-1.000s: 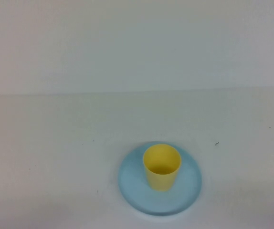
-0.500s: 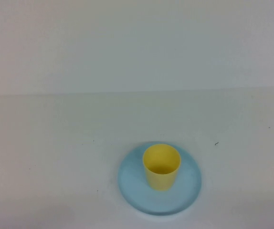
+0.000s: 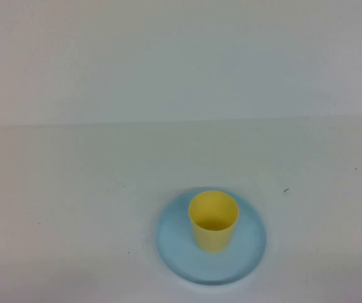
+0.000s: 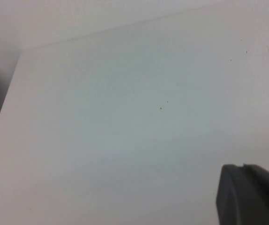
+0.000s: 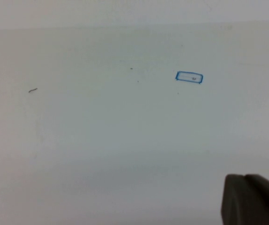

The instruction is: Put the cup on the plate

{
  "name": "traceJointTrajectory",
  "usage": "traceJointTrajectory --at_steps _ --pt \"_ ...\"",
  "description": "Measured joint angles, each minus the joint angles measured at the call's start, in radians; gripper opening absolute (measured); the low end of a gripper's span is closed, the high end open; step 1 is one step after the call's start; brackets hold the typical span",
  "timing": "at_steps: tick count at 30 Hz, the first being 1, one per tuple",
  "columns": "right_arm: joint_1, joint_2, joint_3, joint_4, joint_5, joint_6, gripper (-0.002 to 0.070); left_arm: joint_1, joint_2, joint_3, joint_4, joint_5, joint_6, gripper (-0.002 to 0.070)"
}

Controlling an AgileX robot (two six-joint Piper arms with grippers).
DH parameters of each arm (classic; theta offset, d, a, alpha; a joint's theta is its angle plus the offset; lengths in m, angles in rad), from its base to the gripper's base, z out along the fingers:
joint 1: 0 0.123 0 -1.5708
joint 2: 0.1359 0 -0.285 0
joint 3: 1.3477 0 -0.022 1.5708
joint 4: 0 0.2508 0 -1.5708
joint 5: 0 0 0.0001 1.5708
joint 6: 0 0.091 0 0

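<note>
The yellow cup (image 3: 213, 221) stands upright on the light blue plate (image 3: 175, 243) near the table's front edge, slightly right of centre in the high view. Neither arm shows in the high view. In the left wrist view my left gripper (image 4: 243, 166) is a dark tip with its jaws pressed together, over bare white table, with nothing between them. My right gripper (image 5: 244, 177) looks the same in the right wrist view: shut and holding nothing above bare table. Neither wrist view shows the cup or the plate.
The white table (image 3: 74, 189) meets a pale wall at the back. A small blue rectangle mark (image 5: 189, 77) lies on the table in the right wrist view. The table's edge (image 4: 8, 98) shows in the left wrist view.
</note>
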Motion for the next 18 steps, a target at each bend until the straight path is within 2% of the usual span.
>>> traceJointTrajectory --at_steps 18 --pt "-0.044 0.0 0.0 -0.002 0.003 0.014 0.0017 -0.002 0.0 -0.002 -0.005 0.0 -0.039 0.0001"
